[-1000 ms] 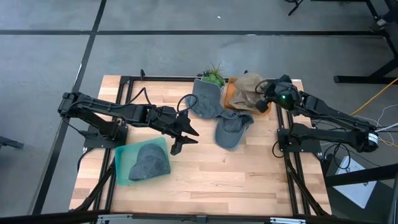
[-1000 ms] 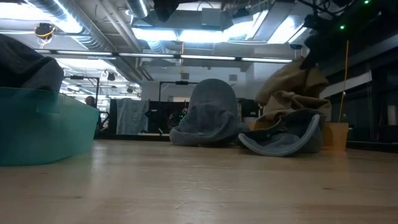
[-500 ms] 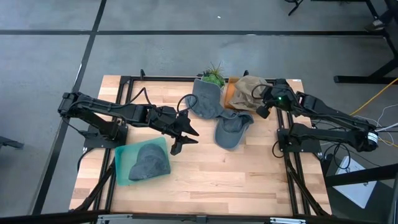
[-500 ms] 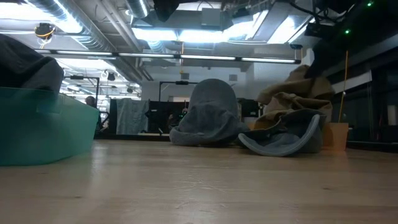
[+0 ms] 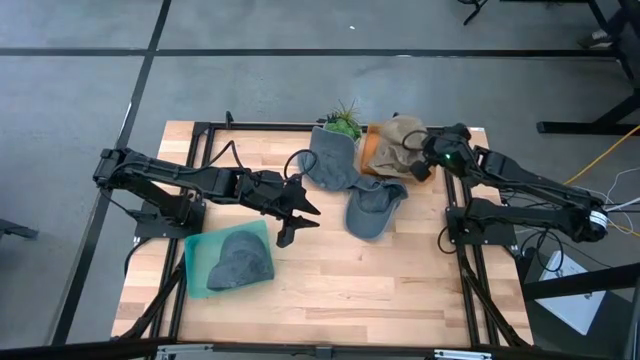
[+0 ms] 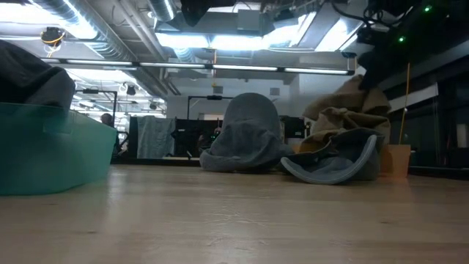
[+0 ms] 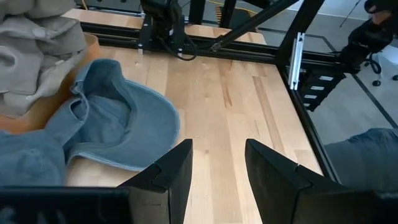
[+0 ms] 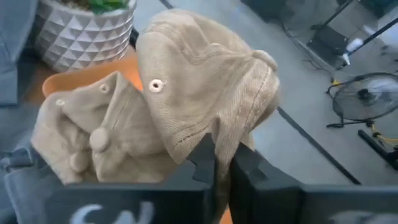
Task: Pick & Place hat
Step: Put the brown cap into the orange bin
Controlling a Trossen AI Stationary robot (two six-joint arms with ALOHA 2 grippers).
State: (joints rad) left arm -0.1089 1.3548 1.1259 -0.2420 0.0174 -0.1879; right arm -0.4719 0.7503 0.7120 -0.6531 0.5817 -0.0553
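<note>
Two tan corduroy hats sit at the table's far right on an orange tray (image 8: 74, 81). My right gripper (image 8: 217, 149) (image 5: 420, 160) is shut on the upper tan hat (image 8: 205, 74) (image 5: 398, 135). The lower tan hat (image 8: 93, 140) lies crumpled on the tray. A blue-grey cap (image 7: 118, 127) (image 5: 372, 208) lies beside the tray, its brim on the wood. Left of the cap, my left gripper (image 7: 217, 165) (image 5: 296, 222) hangs open above the table with nothing between its fingers. A grey hat (image 5: 240, 258) lies in a teal bin (image 5: 198, 250). My right gripper pinches an edge of the upper tan hat (image 8: 214, 134) between its two shut fingers. The fingers slant down from the table's right side. The hat's crown bulges up beyond the fingers. The hat's far side rests against the lower tan hat on the tray.
A potted plant (image 5: 345, 120) in a patterned pot (image 8: 81, 31) stands at the far edge beside the tray. A second grey hat (image 5: 330, 160) (image 6: 245, 132) slumps in front of the pot. Bare wood stretches across the near half of the table (image 5: 380, 290).
My right gripper has tipped a little while staying over the tray. The held tan hat has bunched up closer to the gripper, with its raised part sagging and then rising again.
</note>
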